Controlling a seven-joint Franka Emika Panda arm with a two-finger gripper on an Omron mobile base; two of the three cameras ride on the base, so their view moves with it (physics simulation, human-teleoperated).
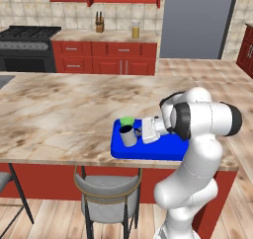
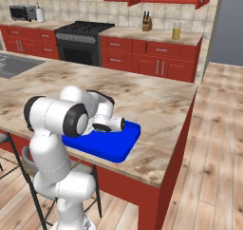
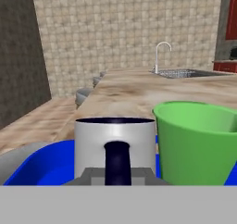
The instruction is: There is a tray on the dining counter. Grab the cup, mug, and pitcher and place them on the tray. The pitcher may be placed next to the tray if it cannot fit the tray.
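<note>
The blue tray [image 1: 170,148] [image 2: 121,146] [image 3: 39,165] lies at the near edge of the dining counter [image 1: 59,112] [image 2: 156,98]. The grey mug [image 1: 128,136] [image 3: 115,146] is held tilted over its left part. My gripper [image 1: 140,133] [image 3: 117,177] is shut on the mug's dark handle [image 3: 117,160]. The green cup [image 1: 127,120] [image 3: 199,142] stands on the tray right beside the mug, on its far side. The pitcher [image 1: 135,29] [image 2: 176,31] with orange-yellow liquid stands on the wall counter, far from the arm.
A grey-seated stool [image 1: 106,193] stands under the counter's near edge below the tray. A sink with a tap [image 2: 14,65] [image 3: 178,70] is set in the counter to the left. A knife block [image 1: 99,22] and stove [image 1: 27,48] line the back wall.
</note>
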